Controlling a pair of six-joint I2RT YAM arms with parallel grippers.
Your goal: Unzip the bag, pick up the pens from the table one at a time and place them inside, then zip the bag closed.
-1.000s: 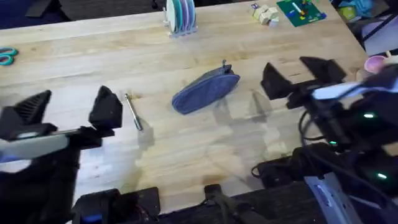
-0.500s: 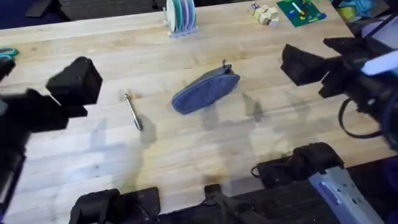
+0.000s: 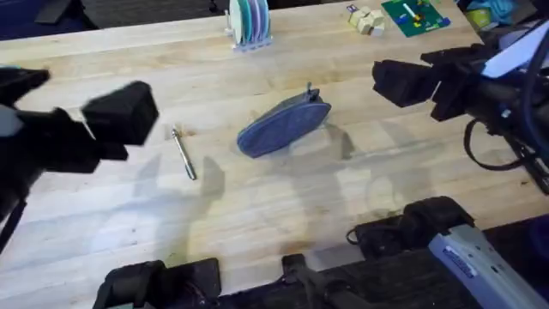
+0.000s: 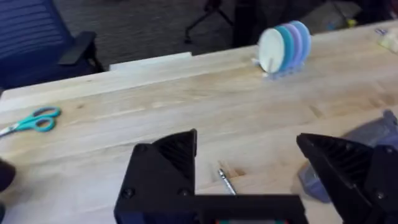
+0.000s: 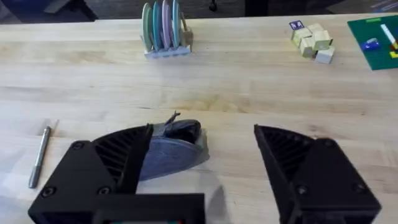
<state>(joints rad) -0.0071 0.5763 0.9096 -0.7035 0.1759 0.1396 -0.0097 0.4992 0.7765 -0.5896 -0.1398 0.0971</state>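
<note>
Bag (image 3: 284, 126) lies zipped mid-worktop (image 3: 257, 206), its dark pull tab (image 3: 310, 88) at the far end. One silvery pen (image 3: 184, 154) lies well to its left. I see my left tool (image 4: 249, 171) hanging released above the pen, empty. My right tool (image 5: 202, 165) hangs released right of the bag, grasping nothing.

Bright even overhead light, soft shadows on table (image 3: 283, 206), arms motion-blurred
</note>
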